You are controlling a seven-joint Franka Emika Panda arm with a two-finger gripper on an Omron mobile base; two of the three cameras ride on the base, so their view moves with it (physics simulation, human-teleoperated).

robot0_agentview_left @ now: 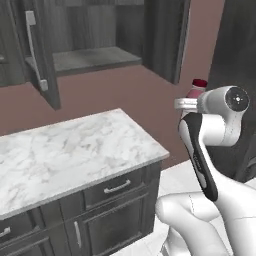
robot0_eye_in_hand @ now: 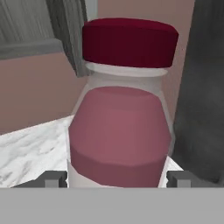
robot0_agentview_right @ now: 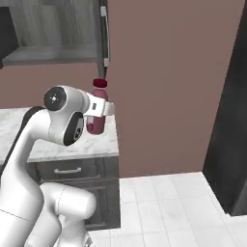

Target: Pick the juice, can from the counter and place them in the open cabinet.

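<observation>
- Off the tabletop (robot0_agentview_right: 103,143), the juice (robot0_agentview_right: 98,112) is held upright in the gripper, long axis vertical, dark red cap (robot0_eye_in_hand: 130,42) pointing up.
- Seen from the hand view, the bottle shows a clear neck under the cap and a maroon-pink body; no brand, label text or other writing can be read on it.
- The end effector (robot0_eye_in_hand: 117,178) has its two dark fingertips (robot0_eye_in_hand: 53,179) wide apart, one on each side of the bottle's lower body, with the bottle between them.
- The fingertips touch the bottle on both sides.
- From the right base view, the white wrist reaches to the bottle from the left at about mid-height and hides part of its body.
- The bottle's base is clear of the marble slab.
- Above and to the left of the bottle hangs the open cabinet (robot0_agentview_left: 95,57), dark grey wood grain, its flat shelf bare.
- Its door (robot0_agentview_left: 42,55) stands swung out toward the near side, carrying a vertical silver bar handle (robot0_agentview_left: 35,50).
</observation>
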